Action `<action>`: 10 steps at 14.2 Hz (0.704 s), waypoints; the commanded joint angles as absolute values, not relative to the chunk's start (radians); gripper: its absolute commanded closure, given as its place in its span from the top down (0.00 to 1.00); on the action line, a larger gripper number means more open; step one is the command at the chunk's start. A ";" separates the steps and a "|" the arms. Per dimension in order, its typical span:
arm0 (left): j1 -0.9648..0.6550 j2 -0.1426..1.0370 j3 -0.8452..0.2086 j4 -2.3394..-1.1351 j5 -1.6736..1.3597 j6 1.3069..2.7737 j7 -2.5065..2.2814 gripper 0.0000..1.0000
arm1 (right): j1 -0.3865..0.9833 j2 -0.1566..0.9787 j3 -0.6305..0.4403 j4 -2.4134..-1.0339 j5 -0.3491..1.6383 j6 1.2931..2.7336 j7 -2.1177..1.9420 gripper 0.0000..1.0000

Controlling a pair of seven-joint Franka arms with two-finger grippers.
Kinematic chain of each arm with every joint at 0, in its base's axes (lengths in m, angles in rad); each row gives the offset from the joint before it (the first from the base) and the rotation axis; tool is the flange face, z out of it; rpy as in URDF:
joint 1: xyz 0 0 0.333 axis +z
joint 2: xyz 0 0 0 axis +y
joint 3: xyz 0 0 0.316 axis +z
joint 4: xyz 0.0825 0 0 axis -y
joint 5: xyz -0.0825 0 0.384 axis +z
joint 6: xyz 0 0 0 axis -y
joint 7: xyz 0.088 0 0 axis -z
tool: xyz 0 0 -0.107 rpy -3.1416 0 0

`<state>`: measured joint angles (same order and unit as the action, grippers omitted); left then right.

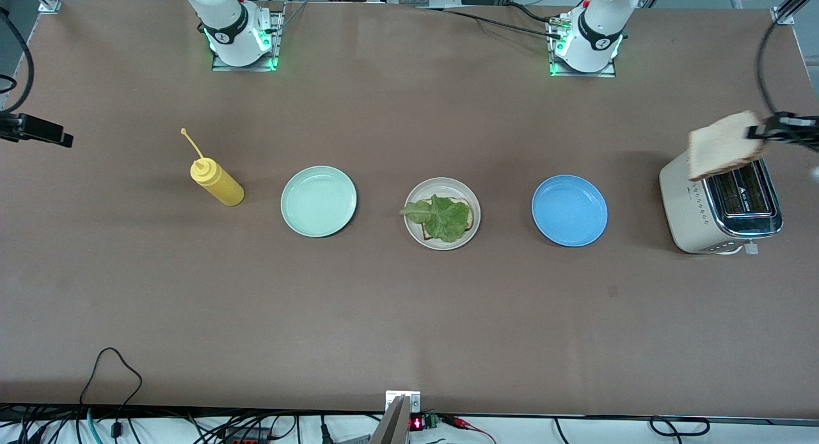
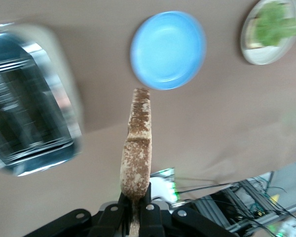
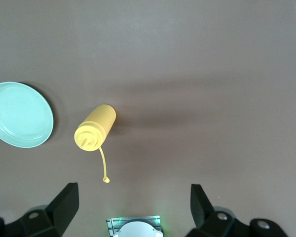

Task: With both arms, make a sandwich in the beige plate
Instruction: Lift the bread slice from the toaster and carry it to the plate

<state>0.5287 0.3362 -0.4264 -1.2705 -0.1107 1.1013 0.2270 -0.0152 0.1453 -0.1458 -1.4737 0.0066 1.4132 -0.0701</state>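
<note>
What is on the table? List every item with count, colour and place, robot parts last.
square toasted bread slice: one, light brown, held in the air over the toaster
boxy toaster: one, cream with chrome top, at the left arm's end
round shallow blue plate: one, bright blue, beside the toaster
round beige plate: one, off-white, mid-table
ruffled lettuce leaf: one, green, on bread in the beige plate
round mint plate: one, pale green
squeeze bottle: one, yellow, toward the right arm's end
left tool: shut on the bread slice
right tool: open, above the bottle

A bread slice (image 1: 463, 211) topped with a ruffled green lettuce leaf (image 1: 440, 217) was laid in the beige plate (image 1: 419, 234); a second slice (image 1: 724, 145) was held upright above the toaster (image 1: 691, 207).
</note>
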 commanded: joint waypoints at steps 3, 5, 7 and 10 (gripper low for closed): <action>0.540 0.334 -0.648 -1.399 -0.206 1.261 -0.030 0.01 | 0.012 0.095 -0.141 -1.525 0.017 1.433 -0.069 1.00; 0.538 0.350 -0.747 -1.472 -0.233 1.372 -0.107 0.00 | 0.014 0.094 -0.141 -1.529 0.017 1.431 -0.068 1.00; 0.487 0.376 -0.791 -1.558 -0.264 1.541 -0.150 0.00 | 0.015 0.072 -0.141 -1.567 0.017 1.448 -0.066 1.00; 0.344 0.466 -0.792 -1.566 -0.265 1.710 -0.312 0.00 | 0.015 -0.021 -0.138 -1.696 0.017 1.532 -0.060 1.00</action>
